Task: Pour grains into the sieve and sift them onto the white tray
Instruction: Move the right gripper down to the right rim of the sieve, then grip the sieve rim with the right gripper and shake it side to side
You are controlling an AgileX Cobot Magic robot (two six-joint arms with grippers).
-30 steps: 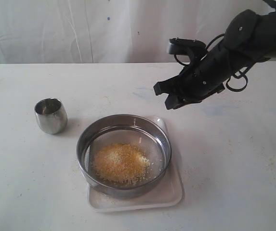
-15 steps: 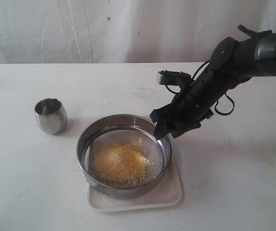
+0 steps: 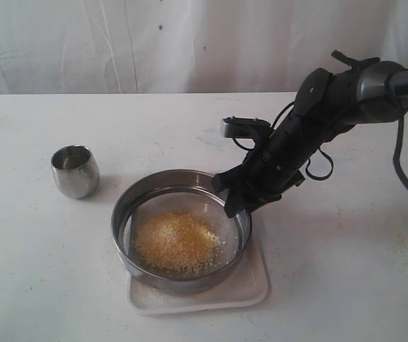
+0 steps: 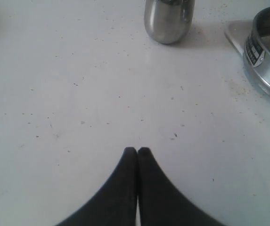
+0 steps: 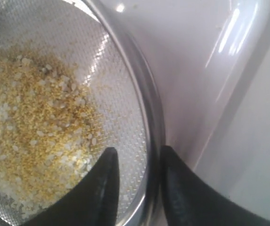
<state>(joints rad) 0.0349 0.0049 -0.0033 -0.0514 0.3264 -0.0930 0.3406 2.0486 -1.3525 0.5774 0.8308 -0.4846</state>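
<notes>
The sieve [image 3: 129, 199] rests on the white tray [image 3: 257, 281], holding a heap of golden-yellow and whitish grains [image 3: 177, 242]. My right gripper [image 3: 233, 203] is down at the sieve's right rim. In the right wrist view the gripper [image 5: 139, 153] is open and straddles the rim of the sieve [image 5: 144, 103]: one finger is inside over the mesh near the grains [image 5: 36, 127], the other outside over the tray [image 5: 196, 70]. My left gripper [image 4: 137, 149] is shut on nothing, low over bare table, out of the exterior view.
A small rounded steel cup [image 3: 75, 171] stands upright on the white table left of the sieve; the left wrist view shows this cup [image 4: 168, 21] ahead, with the sieve wall [image 4: 269, 61] and a tray corner [image 4: 236, 33] beside it. Loose grain specks dot the table.
My right arm has come down and leftward from above the table to the sieve's right rim, its fingers now on either side of the rim. The sieve has nudged slightly left.
</notes>
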